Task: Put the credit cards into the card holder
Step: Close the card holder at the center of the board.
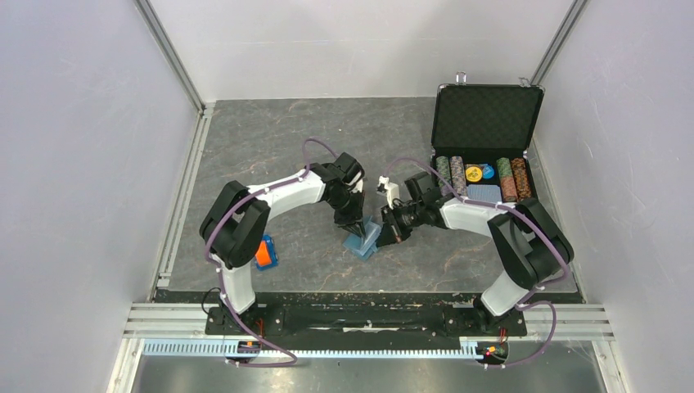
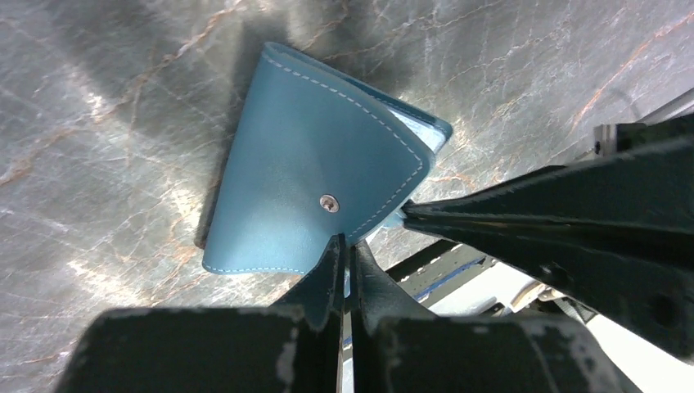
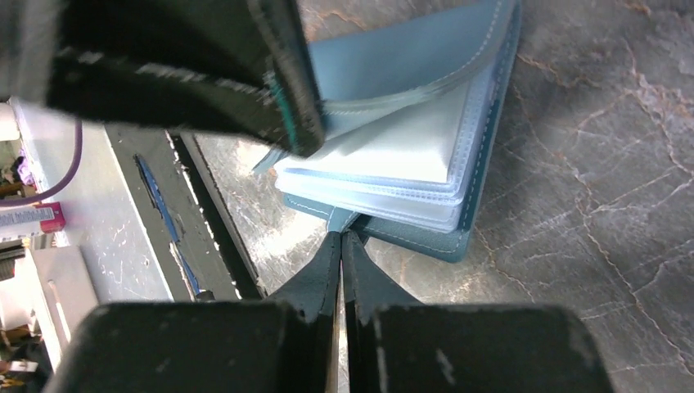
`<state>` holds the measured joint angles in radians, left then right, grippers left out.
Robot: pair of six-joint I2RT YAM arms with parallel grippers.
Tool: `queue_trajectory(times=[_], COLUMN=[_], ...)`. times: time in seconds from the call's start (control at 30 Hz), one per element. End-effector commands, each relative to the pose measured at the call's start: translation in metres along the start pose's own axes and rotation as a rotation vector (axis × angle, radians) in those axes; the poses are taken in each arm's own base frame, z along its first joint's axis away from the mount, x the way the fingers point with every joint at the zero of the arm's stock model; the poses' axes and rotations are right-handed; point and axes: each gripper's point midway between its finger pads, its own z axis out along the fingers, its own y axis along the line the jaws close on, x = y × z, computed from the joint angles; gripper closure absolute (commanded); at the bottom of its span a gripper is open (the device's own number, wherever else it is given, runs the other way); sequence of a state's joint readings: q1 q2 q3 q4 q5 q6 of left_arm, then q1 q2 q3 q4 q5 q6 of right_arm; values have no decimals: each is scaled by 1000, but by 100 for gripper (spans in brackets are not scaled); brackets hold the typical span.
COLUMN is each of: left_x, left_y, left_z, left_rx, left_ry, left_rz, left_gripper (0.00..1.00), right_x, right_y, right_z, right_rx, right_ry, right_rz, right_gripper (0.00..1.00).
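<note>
2 grippers meet at the card holder (image 1: 362,241), which lies on the table (image 1: 278,155) between them. Left gripper (image 2: 344,242) pinches its teal cover, held raised above the clear pockets (image 3: 393,155); right gripper (image 3: 341,237) is fully closed, tips touching the holder's edge

No legible txt, labels or nos. in any view.

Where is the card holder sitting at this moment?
In the top view, the card holder lies partly open near the middle of the table. It is between the left gripper and the right gripper, well left of the open chip case.
</note>
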<state>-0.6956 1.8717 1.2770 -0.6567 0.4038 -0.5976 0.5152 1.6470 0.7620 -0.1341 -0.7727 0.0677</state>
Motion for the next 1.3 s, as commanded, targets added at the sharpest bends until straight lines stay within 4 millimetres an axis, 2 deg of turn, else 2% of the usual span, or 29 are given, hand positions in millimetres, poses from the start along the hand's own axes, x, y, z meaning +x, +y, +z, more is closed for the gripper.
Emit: queue_trajectory(times=[0.0, 0.2, 0.4, 0.5, 0.63, 0.73, 0.87, 0.93, 1.13, 1.27], left_x=[-10, -17, -19, -17, -15, -15, -18, -19, -19, -22], left_y=[31, 47, 59, 64, 76, 81, 76, 74, 78, 82], left_z=[-9, -21, -27, -27, -30, -33, -35, -36, -37, -44], left_rx=[-49, -56, -81, -91, -133, -140, -117, -113, -124, -132], left_ry=[-50, -84, -105, -99, -96, -102, -105, -107, -112, -135], left_rz=[-53, -97, -140, -143, -151, -157, -155, -153, -160, -169], left_gripper=[98, 98, 98, 98, 98, 98, 98, 98, 98, 98], right_x=[-3, 11, 11, 10, 8, 7, 7, 13, 18, 23], right_y=[22, 26, 34, 45, 60, 72, 86, 89, 107, 108], right_z=[-8, -7, -6, -5, -5, -7, -3, 3, 9, 8], right_rx=[-83, -131, -167, -212, -265, -318, -389, -408, -482, -490], right_ry=[-34, 12, 13, 18, 17, 14, 37, 84, 171, 206], right_rz=[-90, -93, -125, -164, -215, -244, -261, -258, -305, -310], right_gripper=[100, 100, 100, 100, 92, 83, 66, 63, 61, 67])
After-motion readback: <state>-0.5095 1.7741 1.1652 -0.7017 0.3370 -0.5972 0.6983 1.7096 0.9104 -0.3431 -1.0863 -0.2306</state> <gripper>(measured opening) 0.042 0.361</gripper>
